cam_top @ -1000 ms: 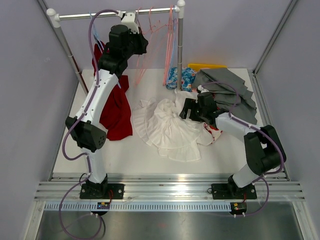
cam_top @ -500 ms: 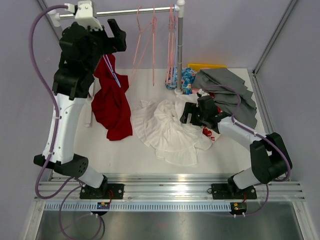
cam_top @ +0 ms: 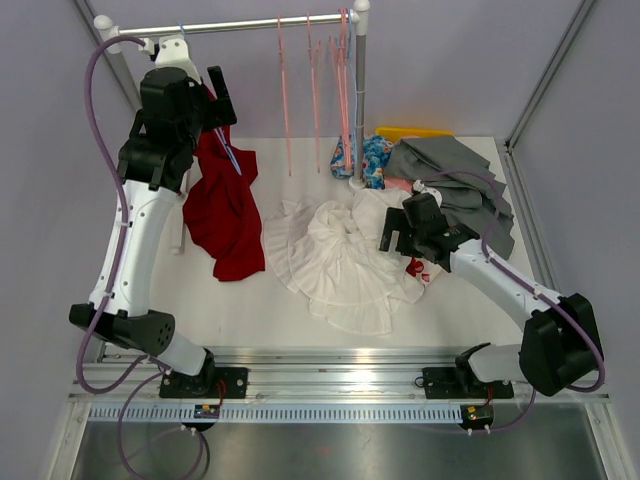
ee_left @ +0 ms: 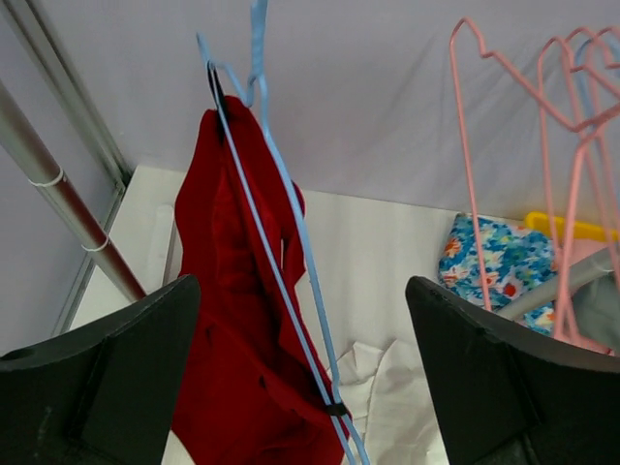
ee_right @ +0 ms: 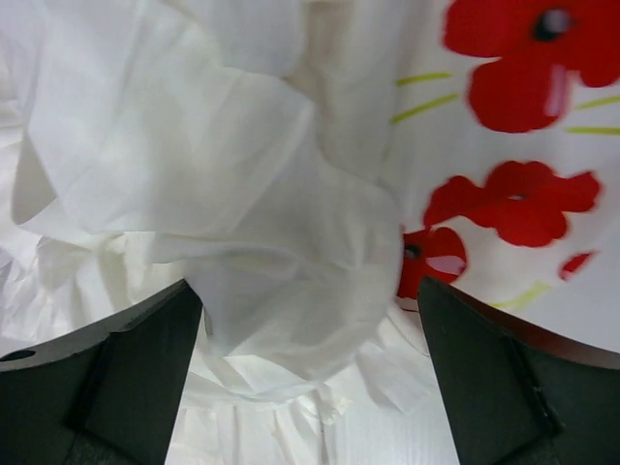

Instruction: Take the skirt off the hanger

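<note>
A red skirt (cam_top: 225, 215) hangs from a blue hanger (cam_top: 228, 150) at the left end of the rail (cam_top: 250, 24), its hem resting on the table. In the left wrist view the red skirt (ee_left: 232, 320) and its blue hanger (ee_left: 281, 242) lie straight ahead. My left gripper (cam_top: 215, 95) is open just short of them and holds nothing (ee_left: 300, 286). My right gripper (cam_top: 400, 235) is open low over a white pleated garment (cam_top: 335, 260). In its own wrist view the right gripper (ee_right: 310, 291) is empty, with the white garment (ee_right: 242, 194) just below.
Several pink hangers (cam_top: 315, 90) hang empty on the rail, next to its right post (cam_top: 358, 100). A grey garment (cam_top: 455, 185), a blue floral cloth (cam_top: 365, 155) and a yellow item (cam_top: 412, 131) lie at the back right. A red-flowered cloth (ee_right: 504, 194) lies under the white garment.
My left gripper has opened and swung left along the rail, from the pink hangers to the red skirt. The pink hangers now hang straight. My right gripper has shifted slightly right.
</note>
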`<action>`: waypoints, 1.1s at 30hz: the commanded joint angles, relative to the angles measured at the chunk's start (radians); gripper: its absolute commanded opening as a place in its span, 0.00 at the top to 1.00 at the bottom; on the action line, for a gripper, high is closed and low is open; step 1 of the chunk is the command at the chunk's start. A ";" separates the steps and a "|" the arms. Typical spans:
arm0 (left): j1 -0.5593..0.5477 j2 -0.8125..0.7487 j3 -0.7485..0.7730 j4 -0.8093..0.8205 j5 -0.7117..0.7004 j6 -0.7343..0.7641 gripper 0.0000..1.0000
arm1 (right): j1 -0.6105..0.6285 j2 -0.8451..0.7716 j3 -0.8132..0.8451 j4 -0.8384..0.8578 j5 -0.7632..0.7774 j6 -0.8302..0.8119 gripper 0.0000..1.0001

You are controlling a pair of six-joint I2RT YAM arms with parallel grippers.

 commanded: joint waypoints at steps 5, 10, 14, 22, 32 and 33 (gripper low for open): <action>0.044 0.066 0.012 0.048 0.009 -0.013 0.19 | 0.011 -0.113 0.144 -0.251 0.246 0.033 0.01; 0.058 0.149 0.098 0.028 0.040 -0.013 0.64 | 0.011 -0.200 0.176 -0.324 0.255 0.052 0.00; 0.064 0.189 0.170 0.004 0.050 -0.008 0.99 | 0.010 -0.298 0.224 -0.360 0.286 0.052 0.00; 0.064 0.105 0.241 -0.018 0.076 -0.048 1.00 | 0.066 -0.398 0.342 -0.167 0.017 -0.121 0.00; 0.044 0.088 0.371 -0.039 0.168 -0.165 1.00 | 0.562 -0.083 0.658 -0.047 0.381 -0.171 0.01; 0.043 0.083 0.370 -0.033 0.179 -0.173 1.00 | 0.591 -0.006 0.690 -0.042 0.402 -0.163 0.01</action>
